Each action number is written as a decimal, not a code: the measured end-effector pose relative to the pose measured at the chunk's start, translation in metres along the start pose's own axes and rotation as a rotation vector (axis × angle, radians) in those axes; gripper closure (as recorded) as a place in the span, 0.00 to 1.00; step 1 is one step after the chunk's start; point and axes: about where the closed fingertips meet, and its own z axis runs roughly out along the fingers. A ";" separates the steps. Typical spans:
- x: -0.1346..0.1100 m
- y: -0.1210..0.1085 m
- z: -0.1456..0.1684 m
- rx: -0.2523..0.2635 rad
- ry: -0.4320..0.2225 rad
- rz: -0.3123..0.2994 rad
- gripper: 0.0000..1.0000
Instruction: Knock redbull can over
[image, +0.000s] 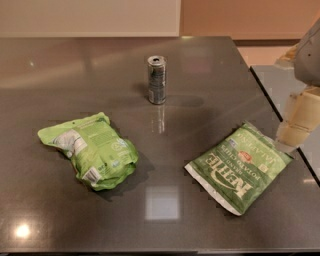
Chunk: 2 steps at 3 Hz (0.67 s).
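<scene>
Silver redbull can (156, 80) is standing upright on the bench (210, 70), well left of the gripper (297, 122), which is open.

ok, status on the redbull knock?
Gripper at right edge, far from redbull can. Can upright, centre-back of table. Kettle bag and crumpled green bag lie nearer camera, off the direct line.

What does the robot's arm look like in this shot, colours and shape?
Only part of it shows, at the right edge. The arm has a smooth grey casing with rounded contours. Below it, the gripper is made of blocky cream-white segments with soft edges, above the right edge of the table. No cables or markings are visible.
</scene>
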 end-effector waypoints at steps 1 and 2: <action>0.000 0.000 0.000 0.000 0.000 0.000 0.00; -0.006 -0.005 0.002 -0.004 -0.018 0.001 0.00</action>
